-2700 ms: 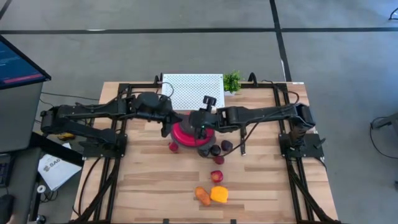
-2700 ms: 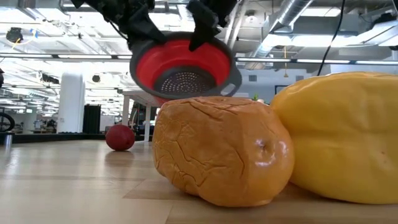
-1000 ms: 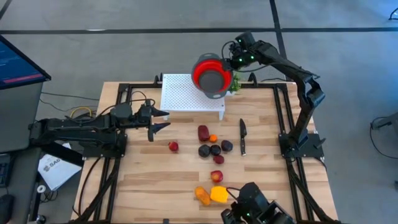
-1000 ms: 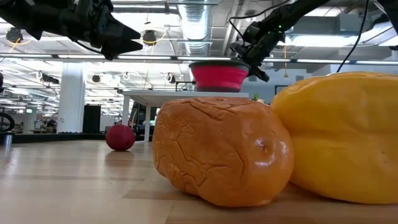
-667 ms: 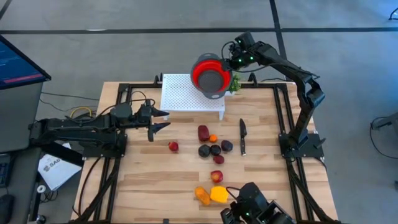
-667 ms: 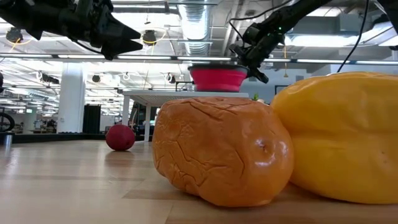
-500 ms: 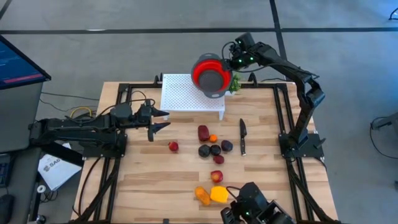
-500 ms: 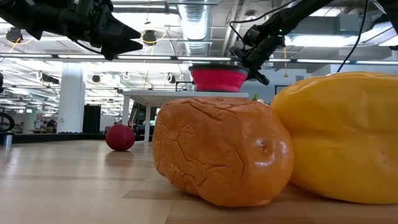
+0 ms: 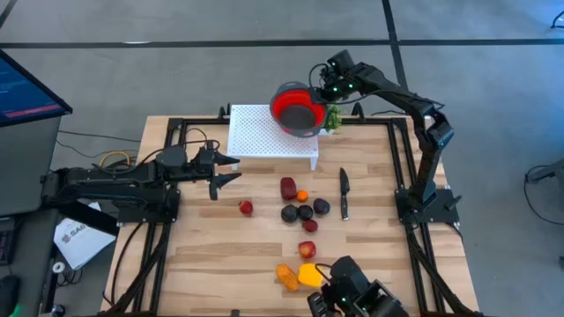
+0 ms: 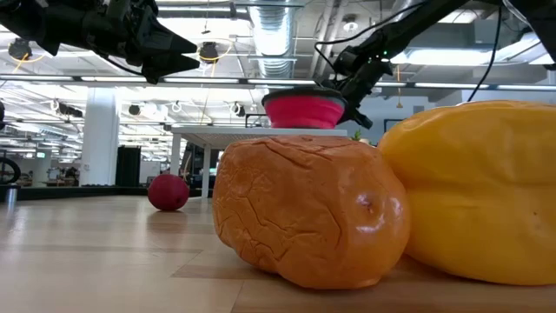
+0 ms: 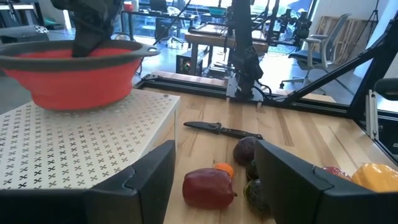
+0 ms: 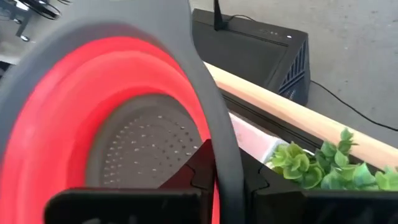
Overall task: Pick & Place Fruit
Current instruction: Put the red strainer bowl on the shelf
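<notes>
The red bowl with a grey rim (image 9: 297,107) sits level over the far right corner of the white perforated platform (image 9: 260,132), with my right gripper (image 9: 328,88) shut on it. Whether its base (image 10: 304,124) touches the platform I cannot tell. The fruit lies on the wooden table: a red piece (image 9: 246,207), a maroon one (image 9: 288,187), a small orange one (image 9: 302,195), dark purple ones (image 9: 305,212), and orange (image 9: 287,277) and yellow (image 9: 308,275) pieces near the front edge. My left gripper (image 9: 220,172) hangs open over the table's left side, holding nothing. My right gripper pinches the bowl's grey rim (image 12: 208,134) on its far right side, one finger (image 12: 199,171) on the inner side and one (image 12: 261,183) on the outer side. The fingers slant down from the table's far right. The bowl stays level with its opening up.
A slim black knife (image 9: 344,194) lies right of the fruit cluster. A small green plant (image 9: 332,116) stands beside the bowl at the platform's far right corner. A dark device (image 9: 352,295) sits at the table's near edge. Black rails frame the table.
My right gripper has sunk a little toward the platform with the bowl, moving a long way toward the table's far right. The bowl has come down level, close over the platform's top.
</notes>
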`<state>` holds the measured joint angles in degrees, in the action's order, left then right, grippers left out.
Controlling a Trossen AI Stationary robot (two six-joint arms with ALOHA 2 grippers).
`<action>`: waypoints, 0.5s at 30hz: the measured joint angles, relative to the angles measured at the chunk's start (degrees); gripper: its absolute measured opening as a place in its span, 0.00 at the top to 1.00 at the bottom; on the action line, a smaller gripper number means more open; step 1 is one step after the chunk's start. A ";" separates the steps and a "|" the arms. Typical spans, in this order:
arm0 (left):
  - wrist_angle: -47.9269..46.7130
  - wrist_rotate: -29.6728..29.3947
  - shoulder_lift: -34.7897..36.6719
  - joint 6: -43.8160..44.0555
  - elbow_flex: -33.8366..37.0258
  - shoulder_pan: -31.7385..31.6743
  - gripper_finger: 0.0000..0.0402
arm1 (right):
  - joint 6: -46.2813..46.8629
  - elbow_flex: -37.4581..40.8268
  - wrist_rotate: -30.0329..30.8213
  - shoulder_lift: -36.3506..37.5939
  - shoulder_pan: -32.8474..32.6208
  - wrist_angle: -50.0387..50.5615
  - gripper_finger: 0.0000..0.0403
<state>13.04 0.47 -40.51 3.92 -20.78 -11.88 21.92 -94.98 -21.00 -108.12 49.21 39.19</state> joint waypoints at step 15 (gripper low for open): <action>-0.09 -0.01 0.00 -0.06 -0.02 0.00 0.47 | -3.84 -2.21 0.51 0.50 -0.06 -3.10 0.74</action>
<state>12.95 0.46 -40.51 3.86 -20.80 -11.88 18.09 -97.19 -20.49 -107.61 49.15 36.10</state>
